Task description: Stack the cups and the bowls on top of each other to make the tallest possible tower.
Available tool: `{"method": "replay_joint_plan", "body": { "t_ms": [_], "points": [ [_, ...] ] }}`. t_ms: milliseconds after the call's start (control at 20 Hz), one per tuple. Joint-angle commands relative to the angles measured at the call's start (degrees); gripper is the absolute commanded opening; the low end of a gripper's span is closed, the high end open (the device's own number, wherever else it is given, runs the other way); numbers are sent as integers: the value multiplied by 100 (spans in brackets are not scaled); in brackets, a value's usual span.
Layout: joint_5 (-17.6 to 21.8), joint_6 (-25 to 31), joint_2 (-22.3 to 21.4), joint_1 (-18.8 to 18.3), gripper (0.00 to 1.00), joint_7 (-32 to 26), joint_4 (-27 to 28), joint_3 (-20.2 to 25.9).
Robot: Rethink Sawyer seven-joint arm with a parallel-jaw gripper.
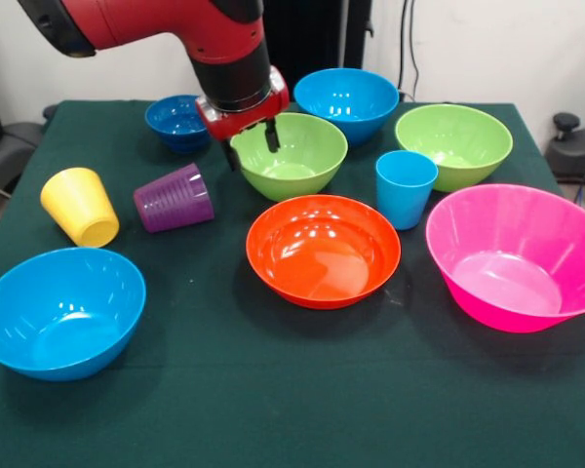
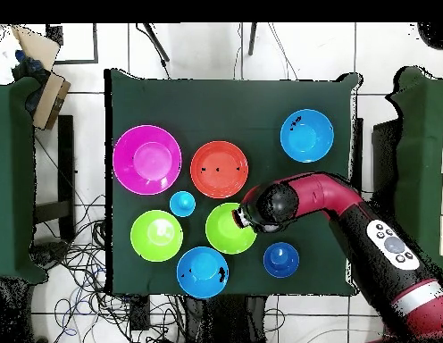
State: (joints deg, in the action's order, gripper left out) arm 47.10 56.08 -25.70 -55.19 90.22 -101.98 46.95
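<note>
Here is the table, one line each.
Gripper (image 1: 251,142): it hangs over the near-left rim of a lime green bowl (image 1: 291,156); its two black fingers are fully open, with the bowl's rim between them.
Yellow cup (image 1: 80,206): lying tipped on its side at the left.
Purple cup (image 1: 174,198): ribbed, on its side, just beside the yellow one.
Light blue cup (image 1: 406,188): standing up, between the orange bowl (image 1: 323,251) and the second green bowl (image 1: 453,144).
Pink bowl (image 1: 518,255): the biggest, at the right.
Blue bowls: one big at the front left (image 1: 60,311), one at the back (image 1: 346,102).
Small dark blue bowl (image 1: 177,123): back left, behind the arm (image 1: 156,24).
Stack: nothing is stacked; every cup and bowl sits alone on the green cloth (image 1: 273,390).
</note>
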Motion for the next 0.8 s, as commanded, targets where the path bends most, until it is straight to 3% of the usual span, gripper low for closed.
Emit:
{"method": "replay_joint_plan", "body": {
  "t_ms": [50, 800],
  "points": [
    [598, -237, 288, 42, 100, -1751, 457, -121],
    [716, -337, 374, -24, 100, -1687, 564, -145]
  ]
}}
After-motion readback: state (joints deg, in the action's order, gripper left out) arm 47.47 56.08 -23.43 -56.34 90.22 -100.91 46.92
